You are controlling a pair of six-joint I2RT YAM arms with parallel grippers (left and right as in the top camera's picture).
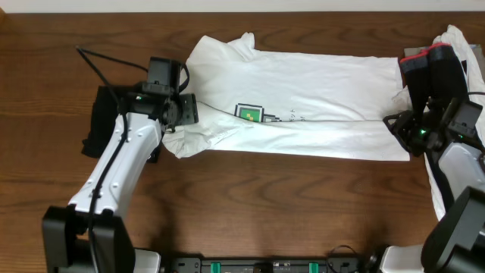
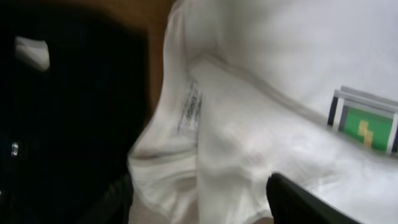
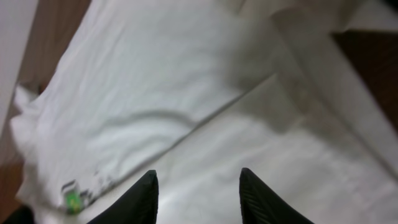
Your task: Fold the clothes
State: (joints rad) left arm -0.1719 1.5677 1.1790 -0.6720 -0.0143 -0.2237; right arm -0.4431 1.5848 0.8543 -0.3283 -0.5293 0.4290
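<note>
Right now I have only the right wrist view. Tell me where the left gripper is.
Observer: The left gripper hangs over the collar end of the white T-shirt, jaws open, just left of the green print.
Operator: Report what lies beside that end.
Observer: A black garment lies on the table, just left of the shirt.
Operator: Now check the table's right edge.
Observer: Another white garment lies there, beyond the shirt's hem end.
</note>
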